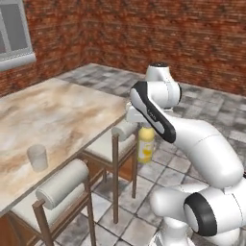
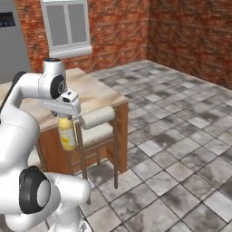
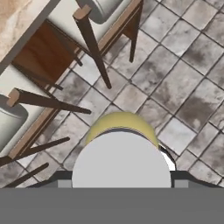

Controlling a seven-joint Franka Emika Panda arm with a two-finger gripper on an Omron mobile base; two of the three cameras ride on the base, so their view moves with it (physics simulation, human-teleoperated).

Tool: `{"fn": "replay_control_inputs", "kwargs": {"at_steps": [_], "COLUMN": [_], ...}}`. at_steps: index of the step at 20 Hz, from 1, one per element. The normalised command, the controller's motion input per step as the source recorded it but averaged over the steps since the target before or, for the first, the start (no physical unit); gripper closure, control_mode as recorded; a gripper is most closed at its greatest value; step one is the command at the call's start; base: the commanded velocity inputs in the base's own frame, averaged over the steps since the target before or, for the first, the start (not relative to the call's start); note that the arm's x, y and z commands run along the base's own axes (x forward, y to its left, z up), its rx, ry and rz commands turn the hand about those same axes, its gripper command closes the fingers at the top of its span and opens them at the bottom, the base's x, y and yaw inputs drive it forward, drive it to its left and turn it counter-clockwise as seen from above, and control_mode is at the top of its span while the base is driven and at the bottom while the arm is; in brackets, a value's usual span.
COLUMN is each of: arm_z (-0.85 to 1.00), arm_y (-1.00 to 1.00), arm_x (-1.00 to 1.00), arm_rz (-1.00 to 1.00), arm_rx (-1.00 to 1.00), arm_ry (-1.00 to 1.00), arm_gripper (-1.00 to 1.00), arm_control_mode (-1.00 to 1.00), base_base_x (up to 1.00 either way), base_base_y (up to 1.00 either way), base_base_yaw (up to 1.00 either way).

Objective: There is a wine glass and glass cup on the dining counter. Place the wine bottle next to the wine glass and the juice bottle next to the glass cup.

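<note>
- Small yellow juice bottle [image 1: 146, 145] with a grey-silver cap and pale label hangs upright from the white arm's two-finger gripper [image 2: 66, 116], jaws clenched on its neck, carried in the air over the grey stone-tiled floor [image 2: 181, 136] just off the corner of the dining counter.
- Large rectangular dining counter [image 1: 53, 115], its smooth beige-brown marbled top set on a wooden base, lies to the bottle's side; the bottle's base appears to sit below the level of the tabletop.
- Small translucent greyish-white glass cup [image 1: 37, 157], straight-sided and stemless, stands near the counter's near edge, well apart from the bottle.
- Padded roll-back stools [image 1: 65, 185] on thin dark wooden frames are tucked along the counter edge, one [image 2: 97, 118] just beside the hanging bottle.
- Risk, as judged: a sideways swing toward the cup at this height could knock the bottle against the stool's cylindrical backrest or the counter's edge, since both stand between bottle and cup.
- Risk, as judged: the grip high on a smooth, rounded neck leaves the body free to sway or slip under a jolt.
- Risk, as judged: a light, thin-walled tumbler could be tipped by a bottle set down too close.
- Hand view looks down on the round silver cap [image 3: 121, 159], yellow shoulder behind it, tiles far below.
</note>
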Motion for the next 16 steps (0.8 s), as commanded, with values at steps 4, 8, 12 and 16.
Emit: {"fn": "replay_control_inputs", "kwargs": {"at_steps": [4, 8, 12, 16], "arm_z": [0.0, 0.0, 0.0, 0.0], "arm_y": [0.0, 0.0, 0.0, 0.0], "arm_x": [0.0, 0.0, 0.0, 0.0], "arm_rz": [0.0, 0.0, 0.0, 0.0], "arm_rx": [0.0, 0.0, 0.0, 0.0], "arm_ry": [0.0, 0.0, 0.0, 0.0], "arm_gripper": [1.0, 1.0, 1.0, 1.0], "arm_control_mode": [1.0, 1.0, 1.0, 1.0], "base_base_x": [0.68, 0.71, 0.78, 0.75], "base_base_y": [-0.17, -0.2, -0.13, -0.05], "base_base_yaw": [0.46, 0.39, 0.36, 0.39]}}
